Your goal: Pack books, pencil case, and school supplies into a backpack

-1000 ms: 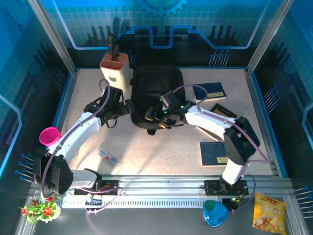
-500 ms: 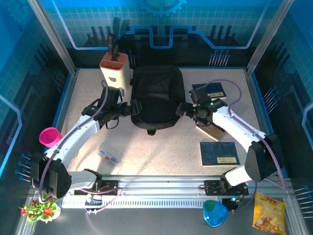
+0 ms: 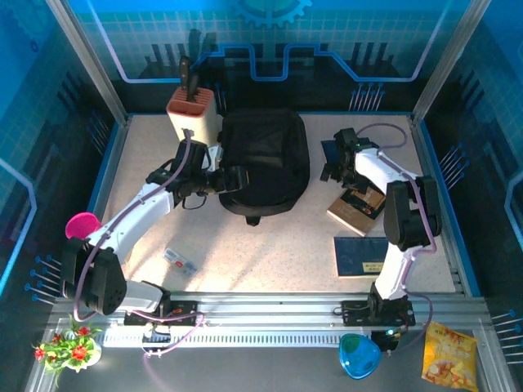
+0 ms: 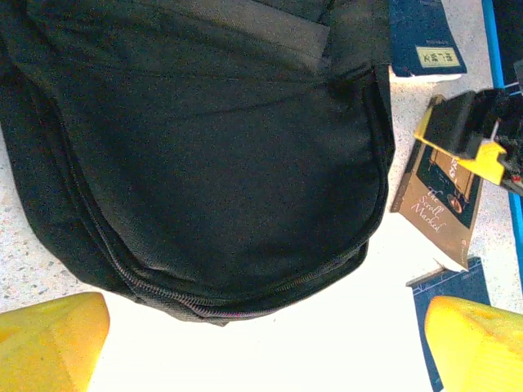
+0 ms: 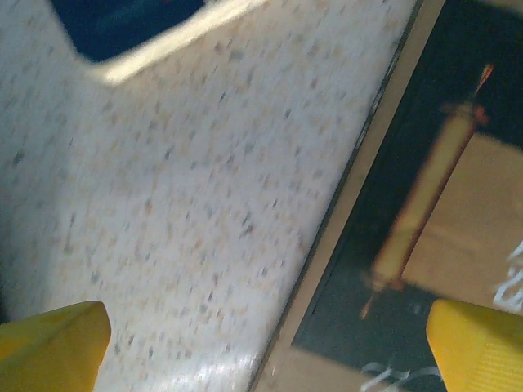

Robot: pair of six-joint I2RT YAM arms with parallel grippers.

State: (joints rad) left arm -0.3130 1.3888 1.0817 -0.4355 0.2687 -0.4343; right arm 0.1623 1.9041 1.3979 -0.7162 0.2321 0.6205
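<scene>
1. Here is the backpack (image 3: 263, 159), black and soft, lying flat in the middle of the tabletop (image 3: 270, 245). From the left wrist a zipper line curves along its rounded edge.
2. The left arm (image 3: 139, 208) reaches in from the left side. The left fingers (image 4: 49, 343) are spread wide with nothing between them, right at the backpack's left edge. They are not gripping the fabric.
3. Over on the right, the right arm (image 3: 392, 184) is folded back toward the far side of the tabletop. The right fingers (image 5: 49, 347) are also wide apart and empty. They hang low over bare speckled tabletop, between the corner of a blue book and the dark-covered book.
4. All three books lie on the tabletop to the right of the backpack, outside it.
   - The far blue book (image 4: 425, 37) lies farthest back, its yellowish label showing.
   - The dark-covered book (image 3: 357, 206), with tan edges, sits tilted in the middle, just beside the right fingers.
   - The near blue book (image 3: 364, 255) lies closest to the arm bases, well apart from the backpack.
5. A cream knife block (image 3: 194, 114) stands upright at the backpack's far-left corner. A small clear packet (image 3: 180, 260) lies on the tabletop toward the front left. A pink cup (image 3: 82, 224) sits at the left edge.
</scene>
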